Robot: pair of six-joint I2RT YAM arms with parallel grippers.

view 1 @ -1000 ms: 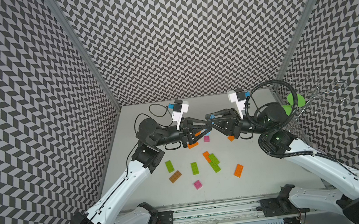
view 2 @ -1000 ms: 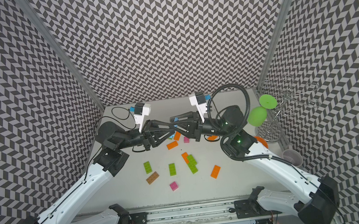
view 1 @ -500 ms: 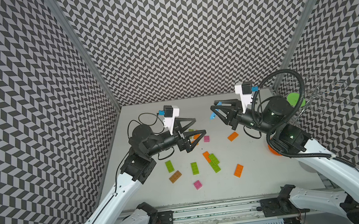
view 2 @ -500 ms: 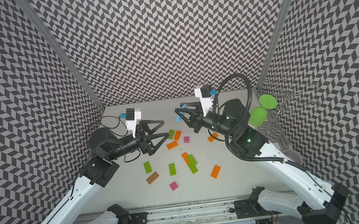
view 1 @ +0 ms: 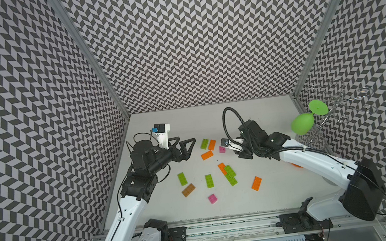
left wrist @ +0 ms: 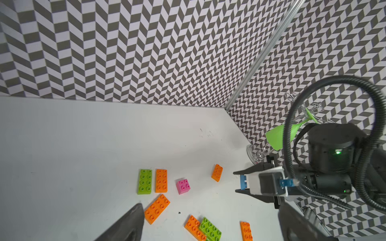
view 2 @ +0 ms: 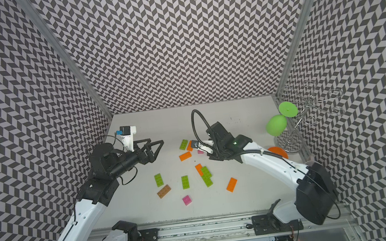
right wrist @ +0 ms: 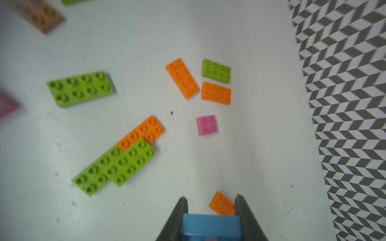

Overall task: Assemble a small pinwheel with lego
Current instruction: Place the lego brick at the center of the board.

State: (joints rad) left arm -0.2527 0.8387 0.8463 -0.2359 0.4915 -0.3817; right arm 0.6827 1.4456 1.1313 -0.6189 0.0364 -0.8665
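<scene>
On the left side of the desk, the left fingers are now spread wide and hold nothing. One second ago they were closed and met the right arm above the middle, and since then both arms have drawn apart. Further right, the right fingers are clenched on the blue brick, which hangs above the desk near a small orange brick. I judge that the brick was passed from one arm to the other, so the right arm now carries it alone and the left one is free for a next piece; nothing like a pinwheel is built yet. The other lego lies loose on the white surface. A lime green brick and the brown brick lie toward the left, and a pink square lies near the front. At the back a lime-and-orange pair lies side by side, with a second pink square near it. In the middle is an overlapping pile of one orange and two lime bricks, and a single orange brick lies more to the right. At the far right a green goblet hangs tilted on a wire rack. Black-and-white zigzag walls close the desk on three sides.
</scene>
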